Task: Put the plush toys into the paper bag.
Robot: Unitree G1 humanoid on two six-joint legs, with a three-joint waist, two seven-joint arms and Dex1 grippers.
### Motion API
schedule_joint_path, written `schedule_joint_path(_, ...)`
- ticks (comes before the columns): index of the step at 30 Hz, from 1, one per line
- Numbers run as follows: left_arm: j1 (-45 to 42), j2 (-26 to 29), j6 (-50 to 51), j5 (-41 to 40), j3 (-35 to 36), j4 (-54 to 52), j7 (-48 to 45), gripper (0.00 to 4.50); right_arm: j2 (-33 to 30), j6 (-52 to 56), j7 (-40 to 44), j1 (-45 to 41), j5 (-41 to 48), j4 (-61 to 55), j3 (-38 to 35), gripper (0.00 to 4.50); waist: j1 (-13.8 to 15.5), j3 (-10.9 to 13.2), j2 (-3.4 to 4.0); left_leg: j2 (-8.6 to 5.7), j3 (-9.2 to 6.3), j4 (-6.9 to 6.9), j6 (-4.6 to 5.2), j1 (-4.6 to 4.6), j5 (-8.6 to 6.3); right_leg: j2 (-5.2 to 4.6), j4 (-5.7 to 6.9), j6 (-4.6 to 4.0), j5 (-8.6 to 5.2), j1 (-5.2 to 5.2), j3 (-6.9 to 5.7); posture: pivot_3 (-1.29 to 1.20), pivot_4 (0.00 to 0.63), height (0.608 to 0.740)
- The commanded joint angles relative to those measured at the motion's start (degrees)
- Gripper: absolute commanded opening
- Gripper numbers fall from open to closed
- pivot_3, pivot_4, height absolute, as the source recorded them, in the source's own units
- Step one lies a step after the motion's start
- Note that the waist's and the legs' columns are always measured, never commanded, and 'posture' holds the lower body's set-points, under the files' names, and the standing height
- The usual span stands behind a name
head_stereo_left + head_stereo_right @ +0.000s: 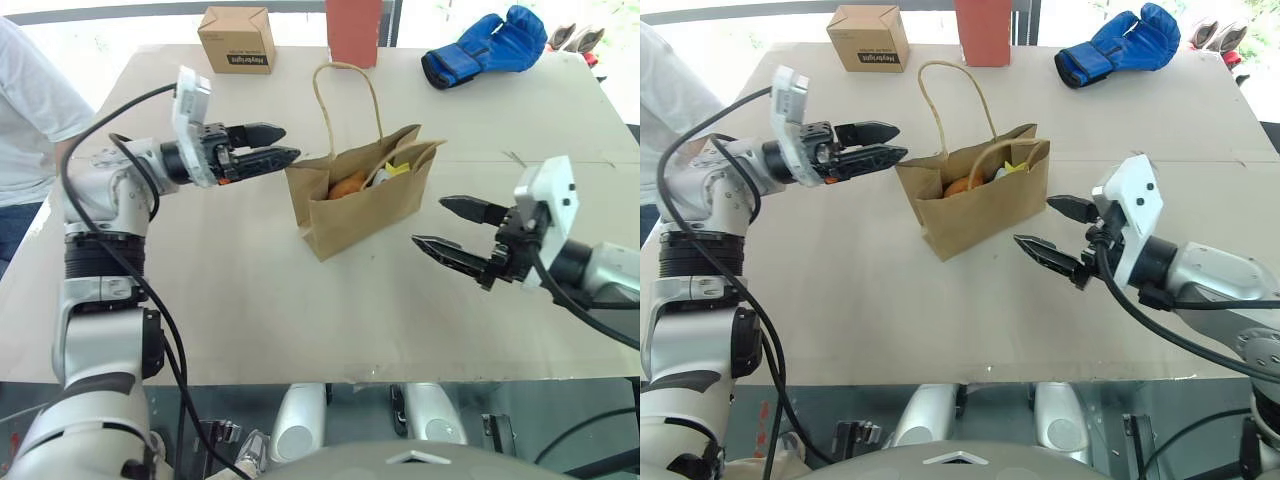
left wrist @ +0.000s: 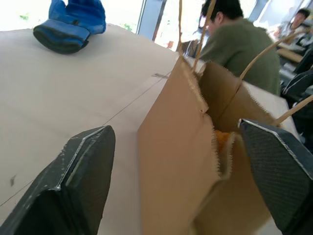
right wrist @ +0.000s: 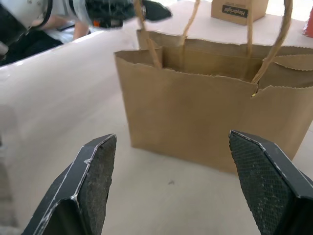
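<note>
The brown paper bag (image 1: 362, 205) stands upright in the middle of the table (image 1: 200, 300), its handles up. Inside it lie the plush toys: the orange-brown one (image 1: 348, 185) and a white one with a yellow end (image 1: 388, 171). My left gripper (image 1: 290, 142) hangs level just beside the bag's left rim, open and empty. In the left wrist view the bag's edge (image 2: 176, 147) sits between the spread fingers (image 2: 83, 181), and a bit of orange toy (image 2: 222, 139) shows. My right gripper (image 1: 428, 220) is open and empty, a short way right of the bag (image 3: 205, 122).
At the table's far edge stand a small cardboard box (image 1: 237, 38), a tall red-orange box (image 1: 354, 30) and a blue boxing glove (image 1: 485, 47). A person in white (image 1: 25, 110) sits at the left edge. Another person in green (image 2: 234, 44) sits beyond the table.
</note>
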Motion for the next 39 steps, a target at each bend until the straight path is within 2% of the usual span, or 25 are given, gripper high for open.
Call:
schedule_joint_path(1,4.2,1.7,0.7,-0.9,0.5,-3.0,-3.5,4.5,-0.8,-2.1,2.8,-0.6,-5.3,-0.6,5.3,2.65,-0.3,0.0,0.01,0.0,0.05,0.0,0.0,0.03,0.0,-0.01,0.0,0.0,0.0,0.01,0.06,0.0,0.15,0.74)
schedule_joint_path(4,6.1,-0.3,0.5,-0.7,-1.5,-5.2,-3.9,4.5,4.2,-7.2,3.7,-9.0,-23.3,7.4,24.2,1.68,-0.4,0.0,-0.03,0.02,0.05,0.04,0.0,0.03,0.0,0.0,0.02,-0.01,0.01,-0.02,0.06,0.0,0.15,0.74)
schedule_joint_path(6,6.7,-0.7,1.2,-0.8,-2.1,-6.5,-4.3,4.5,9.1,-11.4,3.7,-12.7,-30.4,14.3,29.9,0.96,-0.2,0.0,-0.05,0.09,0.07,0.07,-0.02,0.0,0.01,0.05,0.01,-0.08,0.03,-0.08,0.02,0.0,0.15,0.74)
schedule_joint_path(8,7.5,-1.2,1.2,-0.6,-2.6,-8.0,-4.1,4.5,12.8,-15.0,4.9,-15.5,-36.3,19.9,33.9,0.04,-0.2,0.0,-0.02,0.09,0.05,0.12,-0.02,0.0,0.02,0.07,0.03,-0.09,0.06,-0.06,0.03,0.0,0.15,0.74)
schedule_joint_path(13,10.6,-2.6,0.2,-0.4,-2.7,-14.9,-1.2,4.5,20.1,-19.0,6.0,-19.0,-44.1,28.0,37.0,0.04,0.0,0.0,-0.05,0.0,0.03,0.07,-0.01,-0.09,0.01,0.04,0.01,-0.08,0.08,-0.07,0.04,0.0,0.15,0.74)
schedule_joint_path(16,13.6,-3.6,-2.6,1.4,-3.0,-19.9,2.3,4.5,22.8,-19.5,6.6,-19.1,-45.6,28.9,36.3,0.04,0.0,0.0,-0.05,0.01,-0.04,0.03,-0.01,-0.08,0.01,0.05,0.06,-0.08,0.07,-0.06,-0.05,0.0,0.15,0.74)
schedule_joint_path(21,18.0,-4.8,-1.1,-0.8,-0.6,-27.7,7.8,4.5,27.3,-18.9,6.8,-18.5,-47.1,29.2,35.4,0.04,-0.2,0.0,-0.05,0.04,-0.04,0.04,-0.02,-0.01,0.02,0.08,0.12,-0.09,0.08,-0.05,-0.02,0.0,0.15,0.74)
schedule_joint_path(39,21.1,1.4,-1.1,-2.0,3.6,-28.5,7.9,4.5,29.5,-16.7,12.4,-19.5,-47.0,27.2,31.9,0.04,-0.2,0.0,-0.03,0.05,-0.06,0.07,-0.08,0.04,0.05,0.11,0.19,-0.09,0.08,-0.04,-0.03,0.0,0.15,0.74)
